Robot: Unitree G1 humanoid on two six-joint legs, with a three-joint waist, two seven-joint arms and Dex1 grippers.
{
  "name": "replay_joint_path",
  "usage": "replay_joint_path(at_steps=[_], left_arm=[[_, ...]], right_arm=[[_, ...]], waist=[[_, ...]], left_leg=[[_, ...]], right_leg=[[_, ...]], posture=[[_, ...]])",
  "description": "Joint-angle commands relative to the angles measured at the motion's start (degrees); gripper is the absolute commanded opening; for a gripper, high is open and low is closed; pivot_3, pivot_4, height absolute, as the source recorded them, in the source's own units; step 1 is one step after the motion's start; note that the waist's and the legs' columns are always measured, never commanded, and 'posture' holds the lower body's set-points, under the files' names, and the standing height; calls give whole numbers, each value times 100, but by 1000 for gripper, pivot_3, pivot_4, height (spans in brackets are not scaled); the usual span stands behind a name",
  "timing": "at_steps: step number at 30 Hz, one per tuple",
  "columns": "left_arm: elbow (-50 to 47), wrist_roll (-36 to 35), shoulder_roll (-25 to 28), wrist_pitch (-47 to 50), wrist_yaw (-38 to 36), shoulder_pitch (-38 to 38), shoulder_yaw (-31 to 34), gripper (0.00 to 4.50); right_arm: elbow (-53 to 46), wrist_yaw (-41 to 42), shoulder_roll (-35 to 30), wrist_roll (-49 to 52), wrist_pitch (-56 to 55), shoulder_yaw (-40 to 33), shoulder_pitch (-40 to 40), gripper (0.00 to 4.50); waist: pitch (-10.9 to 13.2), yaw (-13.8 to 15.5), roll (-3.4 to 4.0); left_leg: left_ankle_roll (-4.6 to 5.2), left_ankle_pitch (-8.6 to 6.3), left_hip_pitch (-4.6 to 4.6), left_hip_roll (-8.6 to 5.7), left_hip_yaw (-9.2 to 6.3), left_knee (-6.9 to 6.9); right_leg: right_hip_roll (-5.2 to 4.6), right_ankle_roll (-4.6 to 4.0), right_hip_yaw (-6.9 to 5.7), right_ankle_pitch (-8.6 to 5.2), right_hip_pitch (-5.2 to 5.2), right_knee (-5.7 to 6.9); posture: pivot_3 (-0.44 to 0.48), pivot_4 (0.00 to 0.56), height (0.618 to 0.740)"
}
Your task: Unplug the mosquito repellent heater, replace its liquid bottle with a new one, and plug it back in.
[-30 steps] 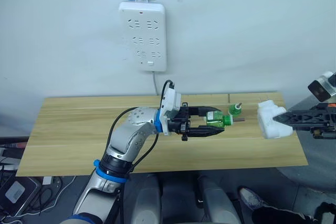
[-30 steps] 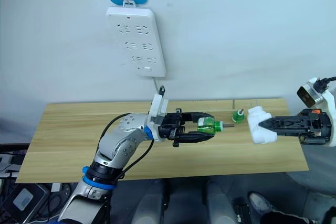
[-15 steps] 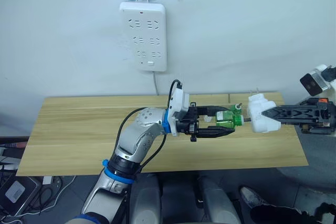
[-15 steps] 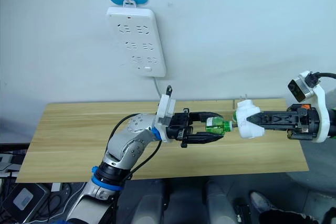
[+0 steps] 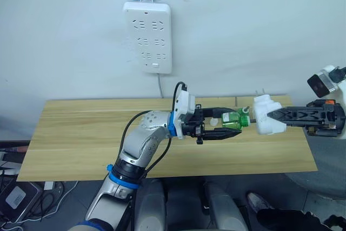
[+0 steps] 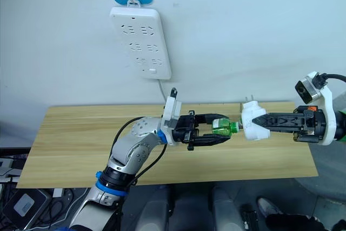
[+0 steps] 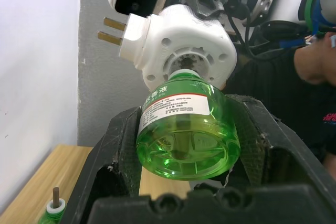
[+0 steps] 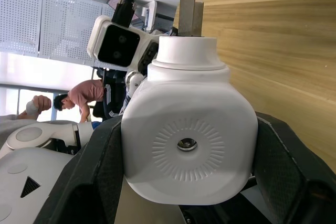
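Heater (image 5: 267,114) sits pinched in the right end effector (image 5: 277,116) above the counter (image 5: 81,133), prongs up. Left end effector (image 5: 230,128) clamps a green bottle (image 5: 233,120), about full of liquid, its wick meeting the heater's base.

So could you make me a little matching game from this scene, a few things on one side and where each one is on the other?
Things:
1. green liquid bottle
2. mosquito repellent heater
3. power strip
4. second green bottle

Places:
A. hanging on the wall
B. gripped by the right gripper
C. lying on the wooden table
D. gripped by the left gripper

Pairs: 1-D, 2-B, 3-A, 4-C
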Motion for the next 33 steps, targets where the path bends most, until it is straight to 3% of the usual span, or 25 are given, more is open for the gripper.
replay_joint_path(at_steps=[1, 14, 28, 32, 33], left_arm=[[-83, 26, -79, -172, 49, -85, 39, 2333], [-254, 78, -230, -180, 73, -30, -188, 2333], [-147, 131, -321, -217, -50, -100, -211, 2333], [-46, 153, -388, -207, 74, -129, -116, 2333], [-22, 157, -403, -209, 99, -142, -96, 2333]], right_arm=[[-133, 45, -9, 197, 2, -139, -17, 2984], [-335, -656, 413, 197, -317, -179, -175, 2984], [-934, -351, 468, 197, -372, 9, -442, 2984], [-985, -635, 592, 197, -503, 30, -389, 2984], [-991, -733, 636, 197, -545, 20, -371, 3334]], waist=[[0, 0, 0], [0, -4, 0], [-1, -3, 1], [-1, -1, 1], [-1, -3, 1]], left_leg=[[0, 0, 0, 0, 0, 0], [0, 0, 0, 0, 0, 2], [0, 0, 1, 0, 0, 3], [0, 1, 1, 0, -2, 4], [0, 0, 1, 0, -1, 4]], right_leg=[[0, 0, 0, 0, 0, 0], [0, 0, 0, 0, 0, 3], [0, 0, -1, 0, 0, 6], [0, 0, -2, 0, 0, 6], [0, 0, -1, 0, 0, 6]], posture=[[138, 292, 740], [133, 294, 740], [125, 291, 740], [125, 291, 740], [125, 291, 740]])
